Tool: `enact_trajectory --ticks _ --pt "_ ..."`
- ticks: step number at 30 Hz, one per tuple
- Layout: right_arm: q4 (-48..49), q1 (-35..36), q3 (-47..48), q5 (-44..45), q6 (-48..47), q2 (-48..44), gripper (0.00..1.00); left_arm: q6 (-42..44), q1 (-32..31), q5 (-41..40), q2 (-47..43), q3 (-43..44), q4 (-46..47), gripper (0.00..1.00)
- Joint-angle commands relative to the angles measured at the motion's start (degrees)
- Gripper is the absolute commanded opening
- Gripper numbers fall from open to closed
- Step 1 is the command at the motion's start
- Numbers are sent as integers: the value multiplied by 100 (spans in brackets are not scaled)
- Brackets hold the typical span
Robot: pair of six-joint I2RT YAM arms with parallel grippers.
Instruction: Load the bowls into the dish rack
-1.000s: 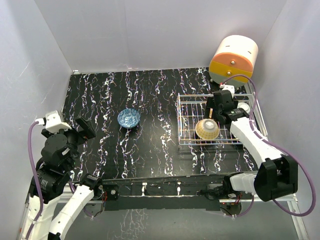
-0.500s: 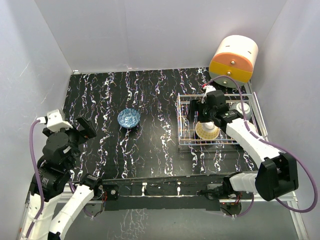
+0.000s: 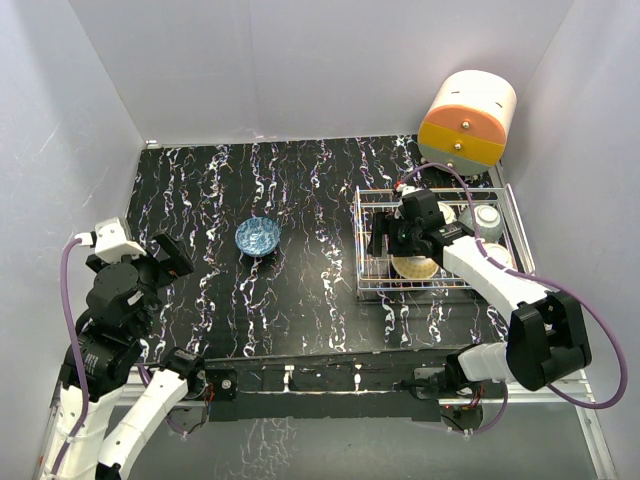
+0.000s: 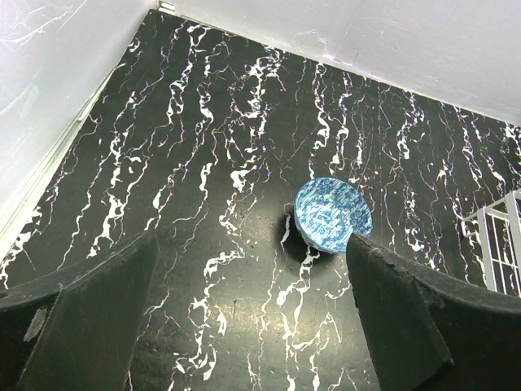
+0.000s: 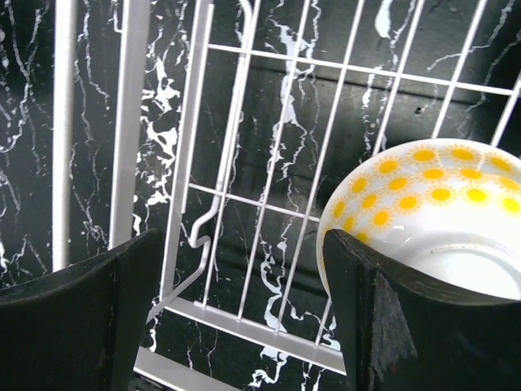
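Bowl with yellow dots lies in the dish rack, three o'clock from the spread, empty right gripper; left gripper gapes likewise.

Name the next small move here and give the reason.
Probably ease the right gripper toward the yellow-dotted bowl. It lies in the dish rack, to the right of that gripper's open jaws. The right gripper hangs open and empty over the rack.
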Motion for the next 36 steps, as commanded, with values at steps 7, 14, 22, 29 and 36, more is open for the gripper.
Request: enact_trajectory --ticks 7,14,22,29,36 --pt "-265 10 -14 1335 226 -314 83 5 -26 -49 -53 26 -77 97" --pt "-388 4 -5 1686 289 -311 84 43 -26 -113 -139 -15 -118 97" --pt "-499 -73 -94 1979 277 -184 86 81 -31 -157 -192 1 -178 97" --pt "-460 -102 -57 1988 254 -449 86 64 -26 -136 -166 0 -155 97" --pt "21 -19 208 455 -47 -897 88 59 -21 -92 -51 -17 -38 97"
